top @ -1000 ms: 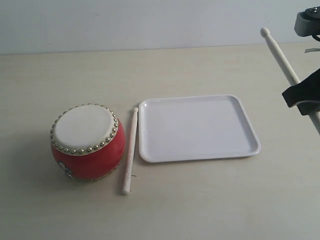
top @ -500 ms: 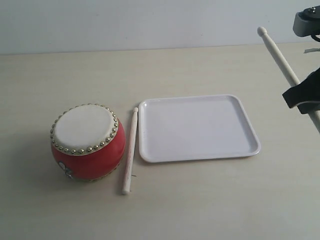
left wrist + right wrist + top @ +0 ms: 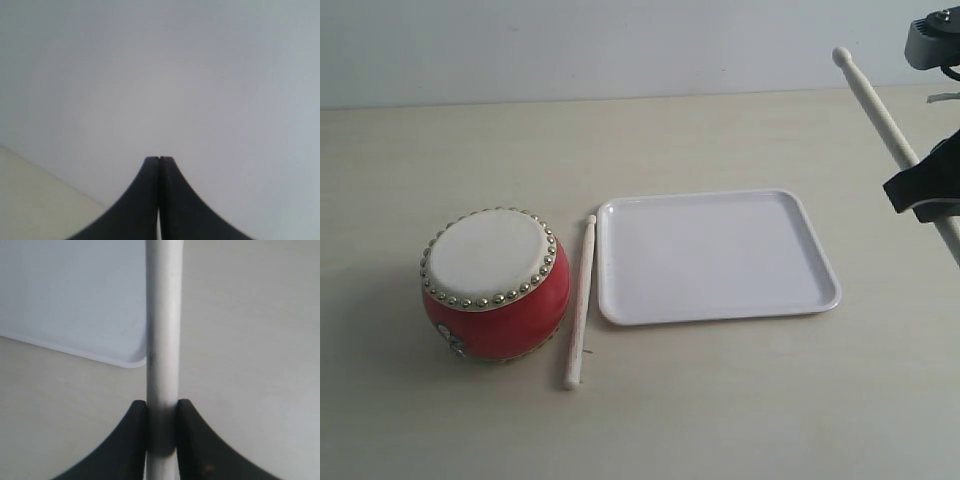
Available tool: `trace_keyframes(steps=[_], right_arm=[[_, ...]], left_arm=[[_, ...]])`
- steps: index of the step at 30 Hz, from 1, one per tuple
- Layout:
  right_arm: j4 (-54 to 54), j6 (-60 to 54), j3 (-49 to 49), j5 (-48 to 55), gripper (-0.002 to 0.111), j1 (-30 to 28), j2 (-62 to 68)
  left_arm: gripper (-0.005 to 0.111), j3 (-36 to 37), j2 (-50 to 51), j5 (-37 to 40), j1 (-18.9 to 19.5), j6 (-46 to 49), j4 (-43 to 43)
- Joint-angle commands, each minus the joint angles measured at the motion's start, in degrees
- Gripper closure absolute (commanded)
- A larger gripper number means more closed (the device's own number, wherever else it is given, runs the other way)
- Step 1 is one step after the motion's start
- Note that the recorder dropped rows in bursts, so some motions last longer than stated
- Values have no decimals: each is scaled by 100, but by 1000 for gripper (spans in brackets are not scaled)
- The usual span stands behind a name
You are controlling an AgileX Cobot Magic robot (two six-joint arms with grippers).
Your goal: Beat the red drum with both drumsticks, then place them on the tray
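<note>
Left gripper [image 3: 159, 161]: fingers pressed together, nothing between them. It is seen in the left wrist view only, facing a pale wall above a strip of table, so its place over the scene cannot be told.
Red drum [image 3: 495, 283]: upright at the left of the table [image 3: 720, 420], skin uppermost, untouched.
Lying drumstick [image 3: 579, 305]: flat on the table between drum and tray, just beside the tray's left rim. Long axis runs near to far, small tip at the far end. It is judged to fall to the left arm.
Tray [image 3: 715, 258]: white, flat at centre, nothing on it.
Held drumstick [image 3: 880, 100]: raised at the far right, slanted, rounded tip upward and toward the far left.
Right gripper [image 3: 925, 190]: fingers clamped on the shaft of the held drumstick, most of its length projecting beyond them.
Governing relation: the drum lies well to the left of the right gripper and nearer, with the whole tray between. The held tip is aimed away from the skin, so a leftward carry and a downward tilt are judged necessary.
</note>
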Motion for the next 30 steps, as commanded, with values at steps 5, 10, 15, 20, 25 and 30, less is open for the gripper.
trace_keyframes(steps=[5, 10, 15, 20, 25, 30], right_arm=[[-34, -78, -34, -261, 108, 12, -27], [-34, -90, -34, -227, 108, 12, -27], [-34, -90, -34, -201, 108, 12, -27], [-60, -90, -34, -166, 108, 12, -27], [-90, -90, -34, -236, 108, 12, -27], [-99, -90, -34, -97, 108, 12, -27]], left_arm=[[107, -621, 273, 146, 20, -1033, 662], [107, -1803, 1395, 1258, 20, -979, 1847], [107, -3039, 2764, 2761, 13, 124, 2036], [107, -4392, 4257, 4616, -163, 1910, 1157], [107, -5445, 5510, 6180, -806, 2862, -511], [107, -5595, 6467, 5862, -2394, 2061, -326]])
